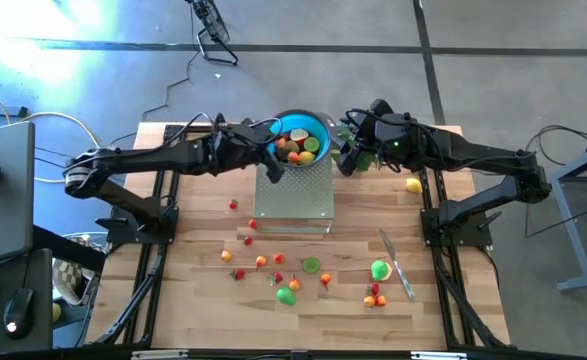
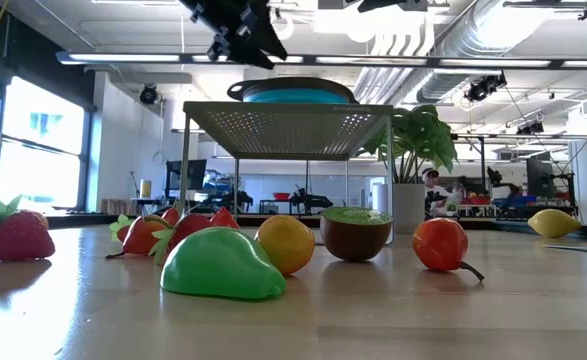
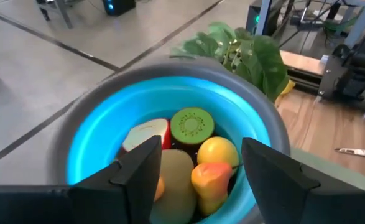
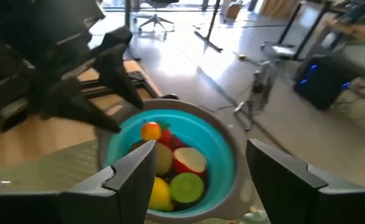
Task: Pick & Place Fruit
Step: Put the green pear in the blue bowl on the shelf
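On a wooden surface [image 1: 183, 300] strewn with toy fruit [image 1: 286, 296], the left gripper [image 1: 270, 160] hovers over the blue bowl [image 1: 313, 124], jaws spread after an apparent drop, the right gripper [image 1: 345, 152] beside it, jaws also spread; next comes reaching down for another fruit.

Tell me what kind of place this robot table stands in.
Most likely a robotics lab or open workshop: bare concrete floor around the wooden table, exposed ceiling ducts overhead, and desks with monitors and a seated person in the background.
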Controlling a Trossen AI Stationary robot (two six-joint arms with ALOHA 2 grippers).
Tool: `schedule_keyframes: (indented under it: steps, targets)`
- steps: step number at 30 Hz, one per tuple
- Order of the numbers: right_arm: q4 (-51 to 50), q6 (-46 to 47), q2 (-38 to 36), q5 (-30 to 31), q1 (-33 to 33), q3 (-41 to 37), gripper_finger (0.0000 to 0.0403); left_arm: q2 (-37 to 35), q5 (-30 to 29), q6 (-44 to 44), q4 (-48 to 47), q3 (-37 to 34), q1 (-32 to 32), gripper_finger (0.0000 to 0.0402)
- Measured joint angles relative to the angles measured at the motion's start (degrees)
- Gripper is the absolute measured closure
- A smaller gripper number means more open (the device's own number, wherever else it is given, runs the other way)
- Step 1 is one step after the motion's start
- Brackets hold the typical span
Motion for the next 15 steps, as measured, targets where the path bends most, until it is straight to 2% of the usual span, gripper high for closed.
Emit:
schedule_keyframes:
  steps: [4, 8, 11, 15]
  targets:
    - [-0.1, 4.7, 0.0, -5.1, 0.1, 0.0, 0.0164, -4.2, 0.2, -1.2, -5.1, 0.0, 0.0, 0.0211]
    - [-1.1, 8.8, 0.0, -8.2, 2.0, 0.0, 0.0164, -8.2, 1.3, -2.2, -10.1, 0.0, -0.8, 0.0252]
    - [-2.3, 11.6, 0.0, -6.6, 5.1, 0.0, 0.0164, -10.4, 1.4, -2.1, -12.4, 0.0, -2.6, 0.0286]
    - [-4.2, 18.6, 0.0, -0.4, 10.3, 0.0, 0.0164, -12.1, 1.2, -2.0, -14.2, 0.0, -5.7, 0.0328]
